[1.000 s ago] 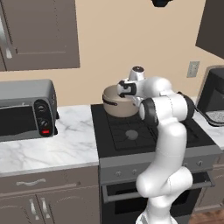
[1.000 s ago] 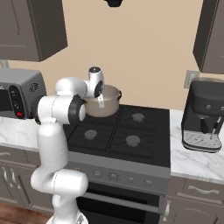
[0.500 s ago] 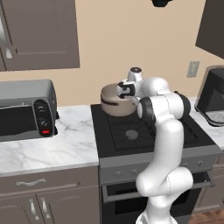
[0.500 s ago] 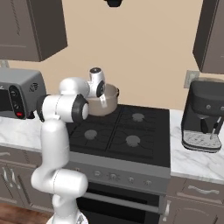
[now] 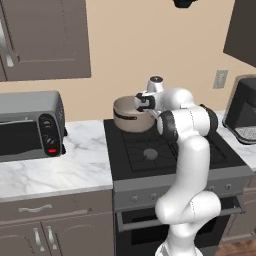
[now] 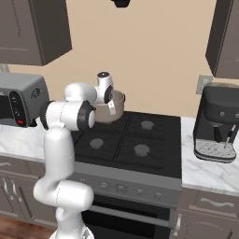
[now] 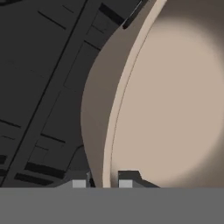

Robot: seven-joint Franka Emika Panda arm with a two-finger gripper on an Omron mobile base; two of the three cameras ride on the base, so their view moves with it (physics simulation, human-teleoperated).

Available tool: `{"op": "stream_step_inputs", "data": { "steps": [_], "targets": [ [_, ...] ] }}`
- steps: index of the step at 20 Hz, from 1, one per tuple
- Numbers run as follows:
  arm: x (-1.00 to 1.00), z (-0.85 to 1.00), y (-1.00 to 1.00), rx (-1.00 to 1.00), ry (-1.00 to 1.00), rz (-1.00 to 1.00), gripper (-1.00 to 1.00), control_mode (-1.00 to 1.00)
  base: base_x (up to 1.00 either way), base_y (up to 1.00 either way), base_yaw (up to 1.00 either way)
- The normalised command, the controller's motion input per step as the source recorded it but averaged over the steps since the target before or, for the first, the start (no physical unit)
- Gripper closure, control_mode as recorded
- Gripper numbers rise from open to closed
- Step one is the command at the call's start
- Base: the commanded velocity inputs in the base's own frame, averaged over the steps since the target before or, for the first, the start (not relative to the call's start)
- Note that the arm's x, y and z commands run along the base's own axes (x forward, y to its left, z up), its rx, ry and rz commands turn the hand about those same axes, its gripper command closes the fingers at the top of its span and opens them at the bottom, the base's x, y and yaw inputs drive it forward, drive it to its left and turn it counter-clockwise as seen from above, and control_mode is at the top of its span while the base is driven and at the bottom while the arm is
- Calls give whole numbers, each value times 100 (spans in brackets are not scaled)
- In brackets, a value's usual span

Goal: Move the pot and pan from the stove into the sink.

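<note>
Left base view is showing the stove (image 5: 170, 145) standing between two stretches of marble tabletop (image 5: 55, 167), with the pot (image 5: 131, 114) sitting on the far left burner against the wall. The sink and the pan are not identifiable from these pictures. The arm is reaching over the cooktop and the tool (image 5: 141, 102) is sitting at the pot's right rim.

In the hand view the tool's fingertips (image 7: 79, 183) are straddling the pot's thin wall, one outside and one inside, and are not yet pressing together on it: the tool is open around the pot rim.

Risks, largest first:
- The pot is wide and deep and will be held at one edge only. On lifting, it is likely to hang down and swing, and may slip out of the pinch.
- A tilting pot may be dragging its base across the grates (image 6: 119, 140) and catching.
- The carry route is passing a toaster oven (image 5: 30, 125) on the left tabletop and a coffee machine (image 6: 218, 123) on the right; a swinging pot may be striking either.
- The wall is just behind the pot, so a backward swing may be hitting it.
</note>
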Motion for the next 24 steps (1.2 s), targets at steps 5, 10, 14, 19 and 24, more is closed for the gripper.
{"op": "stream_step_inputs", "data": {
  "steps": [5,10,14,19,24],
  "targets": [
    [0,63,-7,1,4,0,100,-100,0,0,0],
    [-4,85,-9,0,0,0,100,-100,0,0,0],
    [-40,71,-12,0,0,6,100,-100,0,0,0],
    [-65,58,-6,0,0,12,100,-100,0,0,0],
    [-85,42,-4,0,-2,19,100,-100,0,0,0]
  ]
}}
